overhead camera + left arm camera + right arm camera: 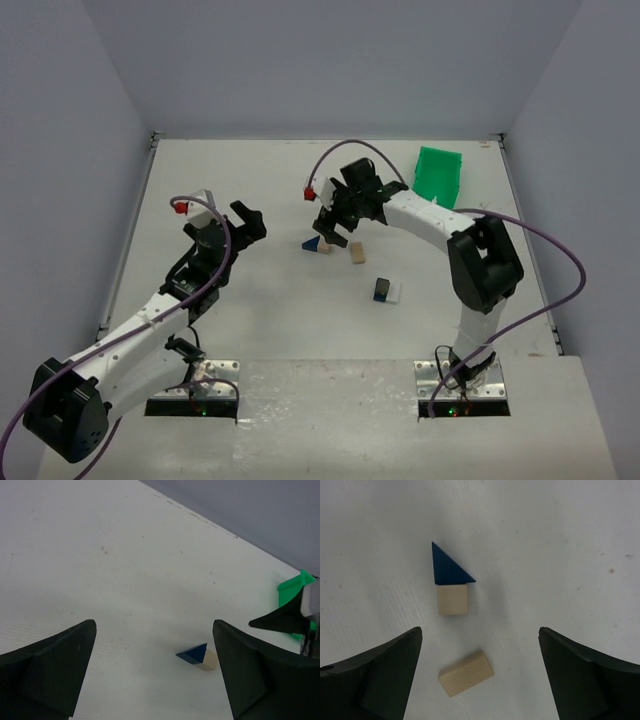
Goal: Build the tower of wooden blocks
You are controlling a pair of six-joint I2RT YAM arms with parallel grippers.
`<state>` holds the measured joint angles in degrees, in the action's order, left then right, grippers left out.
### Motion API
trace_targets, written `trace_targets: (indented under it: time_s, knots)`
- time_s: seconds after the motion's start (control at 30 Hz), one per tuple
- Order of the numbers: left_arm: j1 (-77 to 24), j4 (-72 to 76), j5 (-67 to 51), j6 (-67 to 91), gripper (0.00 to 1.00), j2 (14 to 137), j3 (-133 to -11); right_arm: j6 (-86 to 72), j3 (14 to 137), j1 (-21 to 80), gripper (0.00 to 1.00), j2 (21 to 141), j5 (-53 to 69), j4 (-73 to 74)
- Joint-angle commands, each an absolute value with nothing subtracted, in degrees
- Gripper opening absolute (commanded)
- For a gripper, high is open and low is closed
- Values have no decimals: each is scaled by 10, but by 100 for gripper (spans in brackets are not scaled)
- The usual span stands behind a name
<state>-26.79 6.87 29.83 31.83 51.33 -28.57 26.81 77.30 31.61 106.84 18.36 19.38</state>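
No stacked tower shows; the blocks lie flat on the white table [260, 180]. A dark blue wedge [447, 567] lies touching a tan cube [452, 599]. A longer tan block [466, 672] lies loose beside them. My right gripper [480, 680] is open and empty, hovering near the blocks. In the top view the wedge [312, 243], the tan block [357, 252] and a dark blue and white block pair [387, 290] lie near the right gripper [333, 232]. My left gripper [250, 222] is open and empty, left of the blocks. Its wrist view shows the wedge [192, 654] and cube [209, 659] ahead.
A green plastic bin [438, 172] stands at the back right, behind the right arm; it also shows in the left wrist view [292, 587]. Grey walls enclose the table on three sides. The right gripper's finger [280, 620] shows at the right of the left wrist view.
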Motion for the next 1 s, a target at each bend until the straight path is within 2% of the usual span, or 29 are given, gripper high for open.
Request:
trace_targets:
  time_s: [0.0,0.23,0.43,0.6,0.83,0.9,0.97]
  knots:
    - [-261,102,296,308,100,484,-268,267,759,340,99,1071,133,184]
    - [-261,113,304,312,100,471,-254,252,766,355,99,1120,123,169]
    - [-261,111,311,313,100,480,-257,241,762,368,98,1151,61,128]
    - [-261,118,309,312,100,485,-257,231,760,372,92,1157,79,115]
    - [-261,119,312,314,100,490,-256,221,763,374,81,1168,92,110]
    - [-261,118,313,316,100,491,-257,218,763,374,72,1169,90,107]
    - [-261,118,314,316,100,491,-256,216,763,374,59,1170,89,107]
